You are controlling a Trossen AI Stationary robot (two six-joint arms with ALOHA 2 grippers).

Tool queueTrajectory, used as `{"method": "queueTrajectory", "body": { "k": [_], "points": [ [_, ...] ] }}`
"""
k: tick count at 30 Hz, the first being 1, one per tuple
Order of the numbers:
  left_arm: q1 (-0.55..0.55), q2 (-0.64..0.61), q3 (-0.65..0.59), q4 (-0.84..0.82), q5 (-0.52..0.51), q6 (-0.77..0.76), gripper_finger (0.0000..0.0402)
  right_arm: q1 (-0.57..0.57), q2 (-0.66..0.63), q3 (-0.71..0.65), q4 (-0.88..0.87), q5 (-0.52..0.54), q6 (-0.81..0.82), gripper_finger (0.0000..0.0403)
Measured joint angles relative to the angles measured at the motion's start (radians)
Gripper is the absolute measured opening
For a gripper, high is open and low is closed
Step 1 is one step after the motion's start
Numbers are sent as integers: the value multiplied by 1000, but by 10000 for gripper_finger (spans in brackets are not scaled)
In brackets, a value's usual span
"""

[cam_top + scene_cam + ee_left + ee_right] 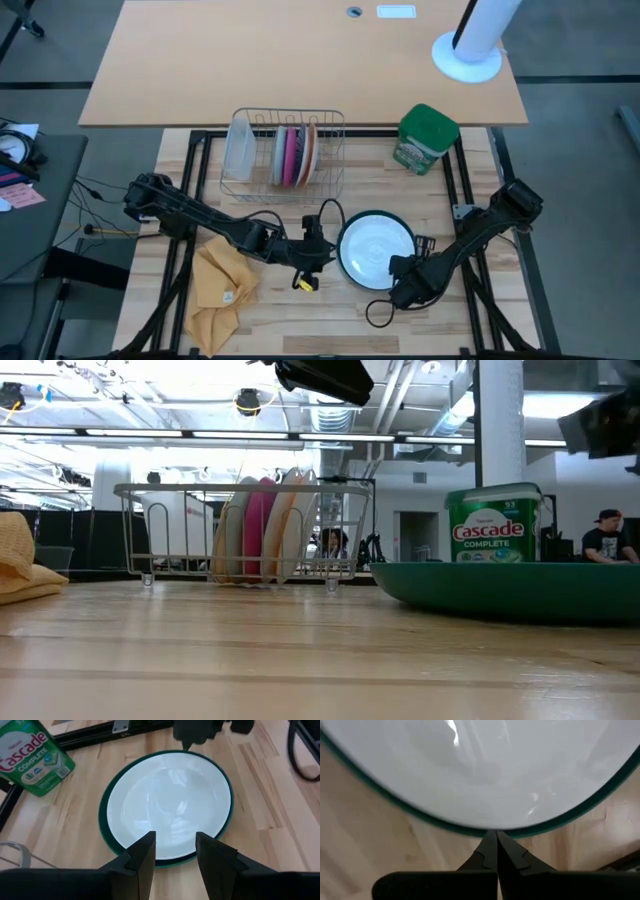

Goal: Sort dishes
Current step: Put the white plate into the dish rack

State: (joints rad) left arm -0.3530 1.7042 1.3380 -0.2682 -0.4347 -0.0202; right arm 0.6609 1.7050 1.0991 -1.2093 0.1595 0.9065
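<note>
Right claw (pixel 496 851), pinched closed and empty, noses the white plate (pixel 374 249) at five o'clock (glazed, slippery, rigid); left claw (pixel 175 857) gapes at nine—grip the rim.

Two dark jointed arms, black looping cables, yellow tag near left pincer (pixel 318 262).

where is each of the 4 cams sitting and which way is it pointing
High view: above the table, looking straight down; both arms show, left gripper and right gripper flanking the white plate.
Low view: at table-top height, looking level across at the dish rack; only dark arm parts at the top edge.
Left wrist view: on the left wrist, facing the plate; its open fingers show.
Right wrist view: on the right wrist, close at the plate rim; its shut fingers show.
Shared: all four see the plate; high, low and left wrist views see the green canister.
</note>
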Motion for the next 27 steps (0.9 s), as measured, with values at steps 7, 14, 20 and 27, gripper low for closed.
{"method": "queueTrajectory", "body": {
  "k": [7, 14, 20, 27],
  "points": [
    [-1, 0, 0, -2, 6, -18, 134, -15, -1, -62, 80, 8, -17, 0],
    [-1, 0, 0, -4, 6, -7, 134, -50, -2, -96, 118, 8, -46, 0],
    [1, 0, 0, -3, 6, -60, 134, -83, -2, -125, 269, 5, -95, 0],
    [2, 0, 0, -2, 3, -70, 134, -110, -3, -125, 302, 1, -124, 0]
  ]
}}
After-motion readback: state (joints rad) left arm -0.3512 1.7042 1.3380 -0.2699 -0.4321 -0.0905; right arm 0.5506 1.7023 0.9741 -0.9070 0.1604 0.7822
